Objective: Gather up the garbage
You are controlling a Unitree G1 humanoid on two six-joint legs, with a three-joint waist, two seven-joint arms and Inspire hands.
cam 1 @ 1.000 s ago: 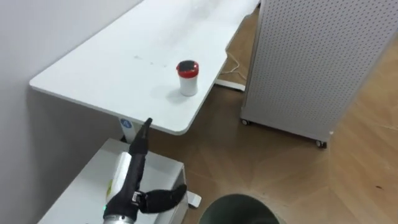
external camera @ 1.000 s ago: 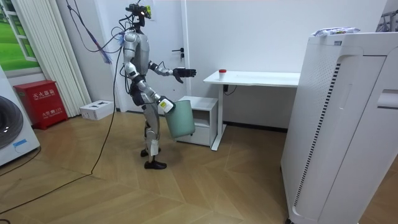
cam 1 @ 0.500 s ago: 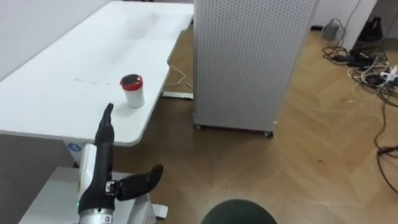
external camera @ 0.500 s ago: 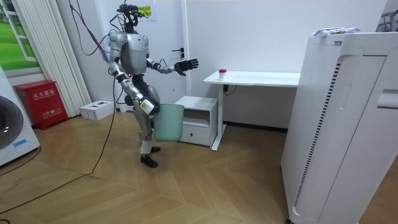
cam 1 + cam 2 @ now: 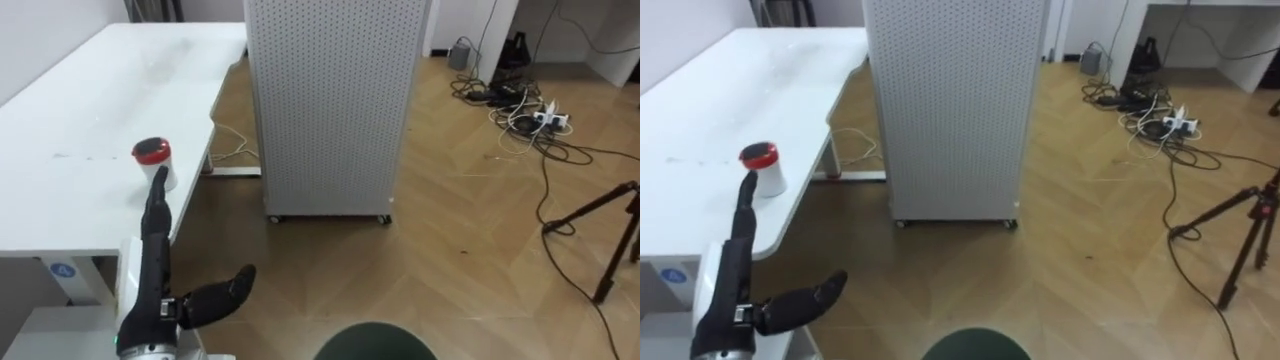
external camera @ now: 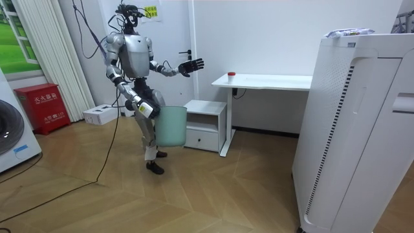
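Now, left hand [image 5: 150,288] at lower left, fingers straight, thumb spread, should reach further and centre on the red-lidded cup [image 5: 153,160] near the table [image 5: 70,120] edge before closing.

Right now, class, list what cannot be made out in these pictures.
Green bin: cut off by the left eye view's bottom edge; its inside is hidden.
Red-lidded cup: the left hand covers part of it; the lid hides any contents.
Right hand: too small in the room view to read its hold.
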